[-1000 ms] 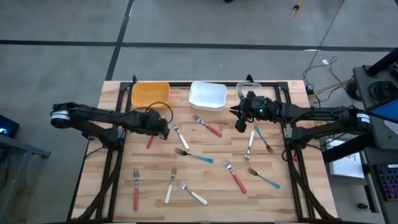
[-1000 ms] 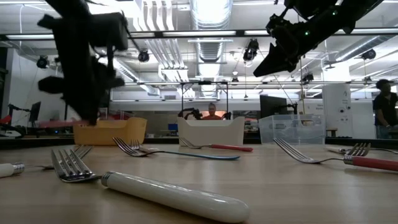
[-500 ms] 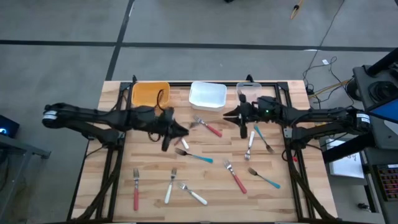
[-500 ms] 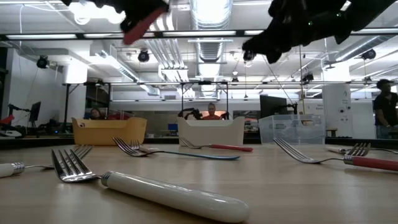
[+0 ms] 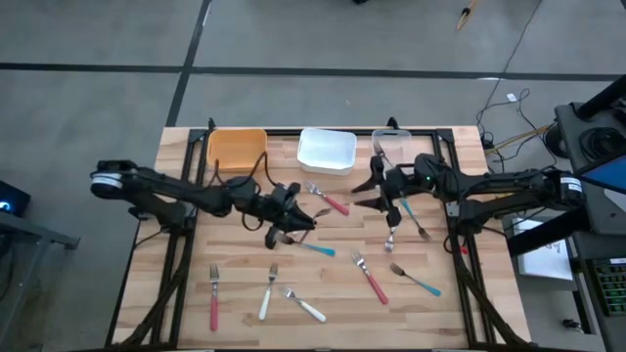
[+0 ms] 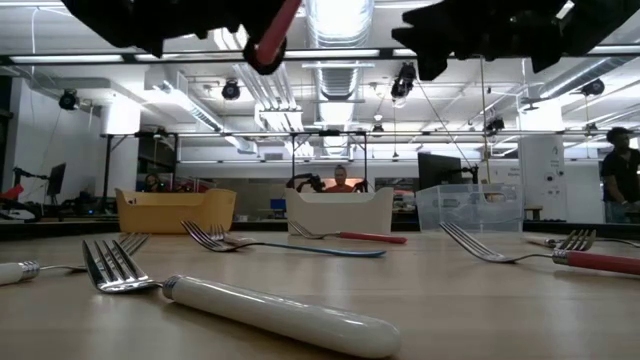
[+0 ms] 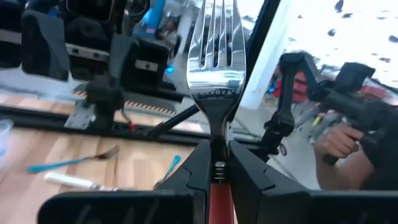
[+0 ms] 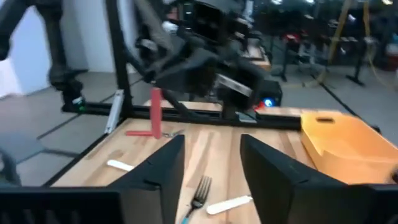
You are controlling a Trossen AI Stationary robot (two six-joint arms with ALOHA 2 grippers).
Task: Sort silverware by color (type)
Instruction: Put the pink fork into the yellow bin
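Left gripper (image 5: 291, 220) was raised above the surface (image 5: 333, 293) near its centre, pinching a red-handled fork (image 7: 215, 93) at the neck, tines forward. Right gripper (image 5: 375, 192) hung spread and empty beside the clear bin (image 5: 391, 145).

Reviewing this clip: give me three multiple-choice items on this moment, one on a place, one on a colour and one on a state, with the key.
1. Where is the left pincer?
A. over the table's middle
B. inside the orange bin
C. off the table

2. What colour is the handle of the fork it holds?
A. teal
B. white
C. red

3. How is the right pincer?
A. shut on a fork
B. open and empty
C. shut on a bin

Key: 1 A, the high view shows it mid-table, past the orange bin. 2 C, a red handle shows between its fingers in the left wrist view. 3 B, its fingers stand apart with only table between.
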